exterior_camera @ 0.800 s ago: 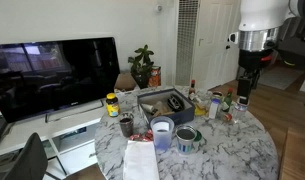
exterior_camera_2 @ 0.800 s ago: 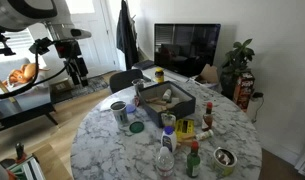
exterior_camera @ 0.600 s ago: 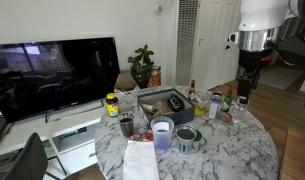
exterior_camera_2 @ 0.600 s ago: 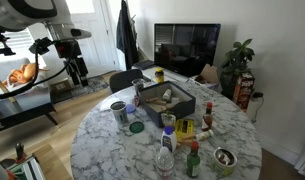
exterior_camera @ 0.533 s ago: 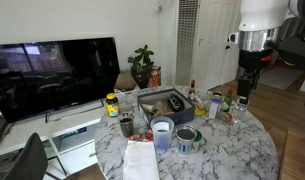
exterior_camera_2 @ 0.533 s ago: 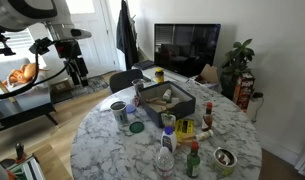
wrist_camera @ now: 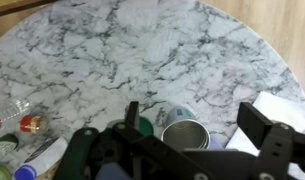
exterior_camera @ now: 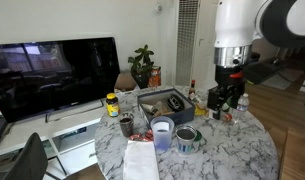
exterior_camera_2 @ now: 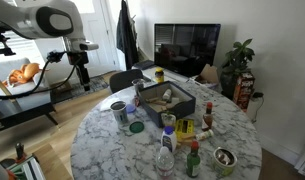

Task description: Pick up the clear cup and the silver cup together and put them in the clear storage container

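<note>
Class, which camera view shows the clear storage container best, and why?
The exterior view looking down on the clear storage container: its rim, walls and inside show. In an exterior view the clear storage container appears at a flatter angle, its inside less visible. The wrist view misses it.

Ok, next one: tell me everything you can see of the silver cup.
The silver cup is short, wide and shiny, metal by its look, with a dark inside. It stands upright, mouth up, on the marble table, close beside the taller clear cup; whether the two touch cannot be told. In the wrist view its round rim shows from above. The hand hangs well apart from it, and nothing grips it.
</note>
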You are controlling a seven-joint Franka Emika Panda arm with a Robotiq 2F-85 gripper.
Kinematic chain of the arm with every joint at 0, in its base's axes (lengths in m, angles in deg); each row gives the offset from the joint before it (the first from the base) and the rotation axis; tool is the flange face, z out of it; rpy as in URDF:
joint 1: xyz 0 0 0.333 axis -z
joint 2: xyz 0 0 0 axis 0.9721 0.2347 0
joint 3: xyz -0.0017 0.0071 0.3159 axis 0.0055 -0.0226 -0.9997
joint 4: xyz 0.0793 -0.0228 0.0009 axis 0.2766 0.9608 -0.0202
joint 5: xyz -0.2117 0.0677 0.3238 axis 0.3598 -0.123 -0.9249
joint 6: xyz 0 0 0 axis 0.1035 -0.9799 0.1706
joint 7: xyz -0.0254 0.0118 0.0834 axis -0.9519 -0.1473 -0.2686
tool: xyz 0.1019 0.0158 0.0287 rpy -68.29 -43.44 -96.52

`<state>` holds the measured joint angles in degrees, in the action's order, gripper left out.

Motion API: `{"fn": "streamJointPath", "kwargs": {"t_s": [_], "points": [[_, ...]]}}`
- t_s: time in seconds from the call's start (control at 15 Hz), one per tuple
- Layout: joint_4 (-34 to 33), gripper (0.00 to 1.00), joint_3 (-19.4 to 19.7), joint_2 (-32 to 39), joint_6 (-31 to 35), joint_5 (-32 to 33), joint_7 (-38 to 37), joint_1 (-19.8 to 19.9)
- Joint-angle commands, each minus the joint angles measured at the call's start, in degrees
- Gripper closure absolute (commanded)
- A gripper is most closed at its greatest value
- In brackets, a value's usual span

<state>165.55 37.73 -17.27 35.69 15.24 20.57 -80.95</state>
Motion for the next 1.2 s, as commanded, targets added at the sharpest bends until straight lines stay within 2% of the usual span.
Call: {"fn": "streamJointPath", "kwargs": {"t_s": [0.0, 0.33, 0.53, 0.8, 1.13], "points": [[-6.53, 0.0, -0.34, 14.51, 8.79, -0.53, -11.96, -0.86], [-10.09, 0.0, 3.74, 24.61, 21.85, 0.95, -26.4, -4.11], [-10.85, 0.0, 6.96, 28.49, 28.12, 3.77, -31.61, -6.55], [-11.69, 0.0, 11.13, 31.28, 26.33, 9.61, -35.71, -9.38], [-13.73, 0.0, 14.61, 34.42, 27.79, 11.07, -42.58, -11.8]]}}
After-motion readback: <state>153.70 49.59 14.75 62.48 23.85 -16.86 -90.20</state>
